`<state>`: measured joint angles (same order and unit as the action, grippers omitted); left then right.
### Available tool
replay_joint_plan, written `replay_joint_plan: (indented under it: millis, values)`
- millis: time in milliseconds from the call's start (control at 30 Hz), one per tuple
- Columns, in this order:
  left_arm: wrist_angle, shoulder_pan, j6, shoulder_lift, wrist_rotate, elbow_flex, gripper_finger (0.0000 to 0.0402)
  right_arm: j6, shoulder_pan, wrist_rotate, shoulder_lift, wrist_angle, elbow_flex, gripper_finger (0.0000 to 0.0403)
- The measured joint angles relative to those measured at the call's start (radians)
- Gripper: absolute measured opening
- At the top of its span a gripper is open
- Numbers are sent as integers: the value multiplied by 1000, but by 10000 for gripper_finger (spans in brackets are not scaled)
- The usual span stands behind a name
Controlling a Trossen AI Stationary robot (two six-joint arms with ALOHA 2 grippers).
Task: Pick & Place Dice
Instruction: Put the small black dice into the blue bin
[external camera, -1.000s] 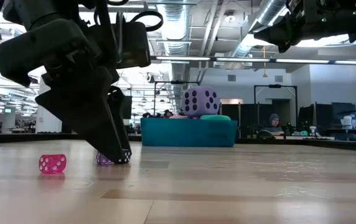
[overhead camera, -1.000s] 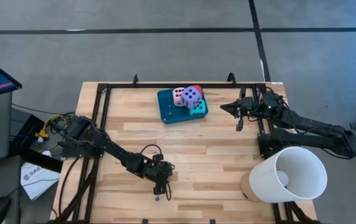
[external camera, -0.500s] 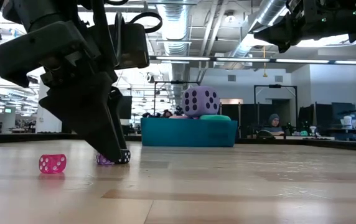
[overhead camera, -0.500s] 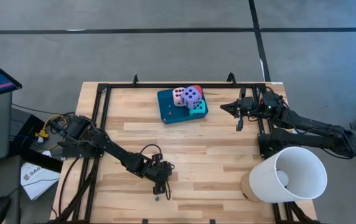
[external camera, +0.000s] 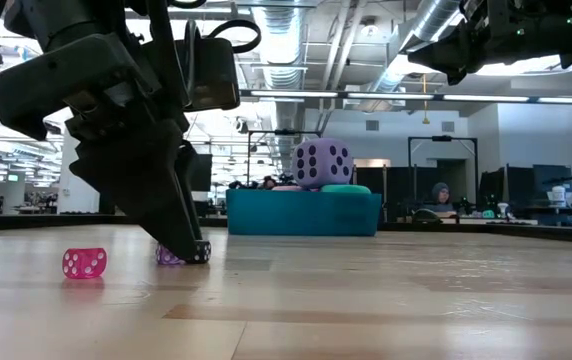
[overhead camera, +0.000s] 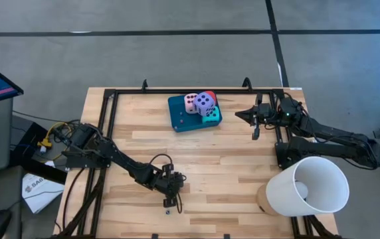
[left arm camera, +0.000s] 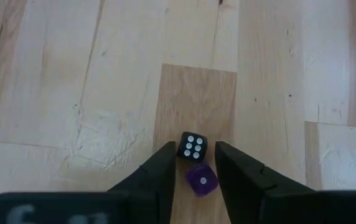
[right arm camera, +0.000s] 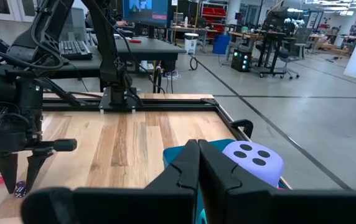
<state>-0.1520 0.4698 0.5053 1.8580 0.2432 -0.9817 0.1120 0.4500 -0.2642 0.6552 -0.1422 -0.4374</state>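
Dice, four big ones, sit piled on the teal tray [overhead camera: 177, 123] at the back of the bench [overhead camera: 230, 159]. The purple die [overhead camera: 204, 101] is on top, with the pink [overhead camera: 190, 103], the red [overhead camera: 210, 95] and the turquoise [overhead camera: 211, 113] packed around it.

Well apart from the tray, toward the bench's front edge, your left gripper [left arm camera: 193, 148] points straight down with its tips at the wood. Its fingers [left arm camera: 165, 171] stand narrowly spread on either side of a small purple die [left arm camera: 201, 180]. A thin gap shows on at least one side, and you cannot tell from these views whether they grip it. A small black die [left arm camera: 192, 146] with white pips lies touching the purple one, right at the fingertips. A small pink die [external camera: 84, 262] rests on the wood nearby, equally far from the tray.

Your right gripper [overhead camera: 238, 114] hangs above the bench just beside the tray's right end, pointing at it, fingers [right arm camera: 187, 163] pressed together and holding nothing. A big white cylinder [overhead camera: 306, 186] stands at the front right corner, well apart from the tray.
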Motion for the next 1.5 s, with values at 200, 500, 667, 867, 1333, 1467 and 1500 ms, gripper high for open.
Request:
replay_joint_plan:
  millis: [200,500,667,867,1333,1467,1500]
  values:
    - [1,0,0,0,-3,0,70,0,0,0,0,0,0,0]
    - [4,-2,0,-1,-3,0,49,0,0,0,0,0,0,0]
    - [3,-9,0,-1,-3,0,56,0,0,0,0,0,0,0]
    - [4,-21,0,-1,-2,0,45,0,0,0,0,0,0,0]
    - [62,-53,0,-39,-4,-1,46,0,0,0,0,0,0,0]
    - [69,-53,0,-42,4,-1,45,0,0,0,0,0,0,0]
    - [67,-54,0,-42,8,-1,44,0,0,0,0,0,0,0]
